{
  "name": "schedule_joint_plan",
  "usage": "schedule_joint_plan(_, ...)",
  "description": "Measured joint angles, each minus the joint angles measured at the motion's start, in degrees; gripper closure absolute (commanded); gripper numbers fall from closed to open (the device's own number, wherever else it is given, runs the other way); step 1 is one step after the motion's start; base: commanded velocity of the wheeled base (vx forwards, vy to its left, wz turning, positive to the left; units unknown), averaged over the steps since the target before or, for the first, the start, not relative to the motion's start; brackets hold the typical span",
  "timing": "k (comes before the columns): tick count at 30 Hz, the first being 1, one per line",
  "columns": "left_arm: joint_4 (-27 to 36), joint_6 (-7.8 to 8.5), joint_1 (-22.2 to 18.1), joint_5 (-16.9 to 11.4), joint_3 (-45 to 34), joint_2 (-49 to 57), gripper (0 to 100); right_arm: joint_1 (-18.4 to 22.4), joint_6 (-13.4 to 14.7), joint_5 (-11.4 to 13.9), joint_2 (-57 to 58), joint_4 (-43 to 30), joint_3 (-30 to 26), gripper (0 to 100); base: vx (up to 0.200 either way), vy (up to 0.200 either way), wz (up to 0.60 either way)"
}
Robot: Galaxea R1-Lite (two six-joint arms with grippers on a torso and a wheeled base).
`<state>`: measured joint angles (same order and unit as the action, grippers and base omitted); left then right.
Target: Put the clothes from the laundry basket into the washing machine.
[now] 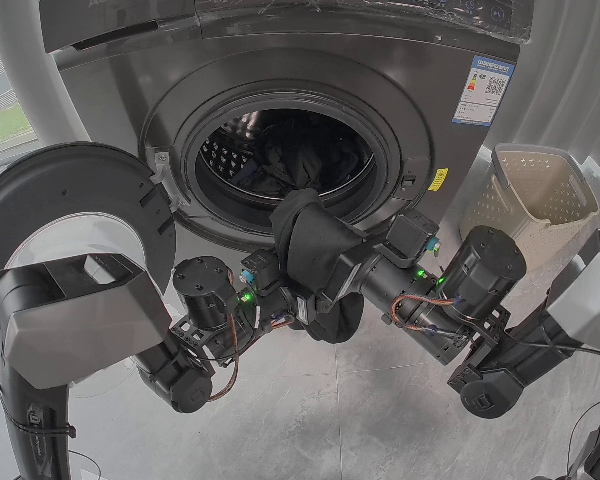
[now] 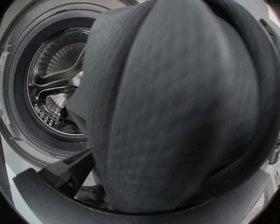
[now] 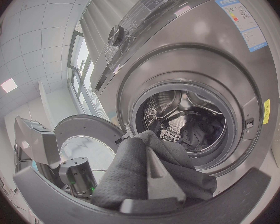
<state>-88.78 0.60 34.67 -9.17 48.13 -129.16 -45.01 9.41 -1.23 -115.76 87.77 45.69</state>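
Nearest, a black garment (image 1: 313, 241) draped across left gripper (image 1: 290, 298) and right gripper (image 3: 146, 154), lower end hanging below them. Right gripper closed on the garment, one finger (image 3: 158, 175) bare, the other buried in cloth. Left gripper smothered by the same cloth; cannot tell whether clamped or merely underneath. Just beyond, washer (image 1: 407, 101), door (image 1: 67, 188) swung wide to the left. Deep in the drum (image 1: 247, 148), more dark clothes (image 3: 199, 134), hard to tell apart. Right of the washer, basket (image 1: 533, 195), bottom hidden.
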Motion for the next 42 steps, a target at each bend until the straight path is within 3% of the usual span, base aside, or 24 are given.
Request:
schedule_joint_plan(6, 0.00, 0.00, -1.11, 0.09, 2.54, -1.68, 0, -0.35, 0.00, 0.01, 0.63, 0.06, -0.38, 100, 0.000, 0.000, 0.00)
schedule_joint_plan(7, 0.00, -0.02, -1.33, 0.11, 2.78, -1.85, 100, -0.39, 0.00, 0.01, 0.71, 0.06, -0.40, 100, 0.000, 0.000, 0.00)
schedule_joint_plan(15, -0.01, -0.24, -2.71, 0.90, 3.55, -2.05, 100, 0.15, 0.00, 0.00, 1.05, 0.41, -1.21, 100, 0.000, 0.000, 0.00)
schedule_joint_plan(20, 0.00, -1.99, -3.64, 1.40, 3.50, -0.13, 100, 1.79, 0.02, 0.04, 1.82, 0.52, -2.21, 100, 0.000, 0.000, 0.00)
schedule_joint_plan(31, 0.02, -3.79, -3.72, 2.90, -1.85, 8.92, 100, 5.49, 1.29, -1.66, 1.07, 0.13, -3.11, 100, 0.000, 0.000, 0.00)
schedule_joint_plan(32, 0.02, -3.88, -3.67, 2.93, -2.46, 9.64, 100, 5.51, 1.29, -1.69, 0.83, 0.17, -3.13, 0, 0.000, 0.000, 0.00)
schedule_joint_plan(38, -0.01, -3.88, -3.63, 3.12, -4.14, 12.04, 100, 5.32, 2.02, -1.67, 0.38, 0.55, -3.00, 0, 0.000, 0.000, 0.00)
schedule_joint_plan(42, -0.04, -3.79, -3.61, 3.18, -5.16, 13.31, 100, 5.01, 1.72, -0.98, 1.68, 0.37, -5.86, 0, 0.000, 0.000, 0.00)
